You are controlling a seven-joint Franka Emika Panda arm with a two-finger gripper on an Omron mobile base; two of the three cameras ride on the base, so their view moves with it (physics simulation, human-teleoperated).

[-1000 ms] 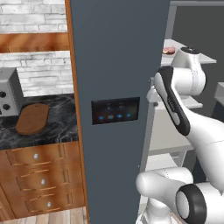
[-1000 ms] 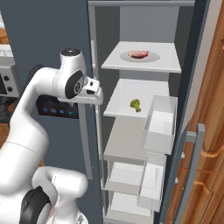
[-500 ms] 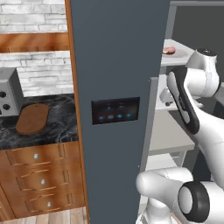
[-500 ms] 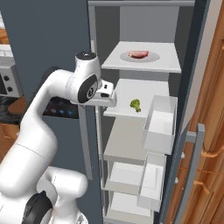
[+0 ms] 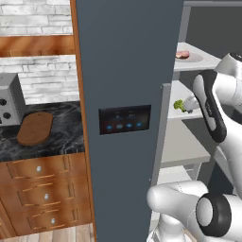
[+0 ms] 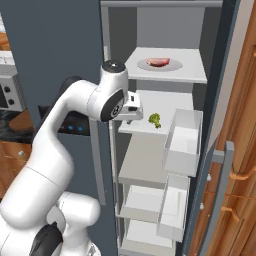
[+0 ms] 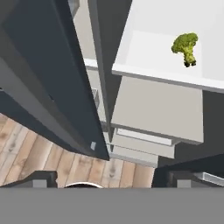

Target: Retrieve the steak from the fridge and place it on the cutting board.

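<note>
My gripper [image 6: 134, 111] hovers by the fridge [image 6: 165, 165] edge, jaw open and empty. The steak [image 6: 156, 62], above and beyond on its plate [image 6: 175, 66], looks soft, slippery and light; I would pinch across its thickest edge.

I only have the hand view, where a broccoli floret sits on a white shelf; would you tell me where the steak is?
Observer: The steak lies on a plate on the fridge's top shelf, one shelf above the broccoli.
Operator: Thank you. Where is my tool relative to that?
Observer: The tool is at the broccoli shelf's front left edge, below the steak.
Operator: And is the cutting board in sight?
Observer: Yes, the cutting board lies on the black countertop, left of the fridge door.
</note>
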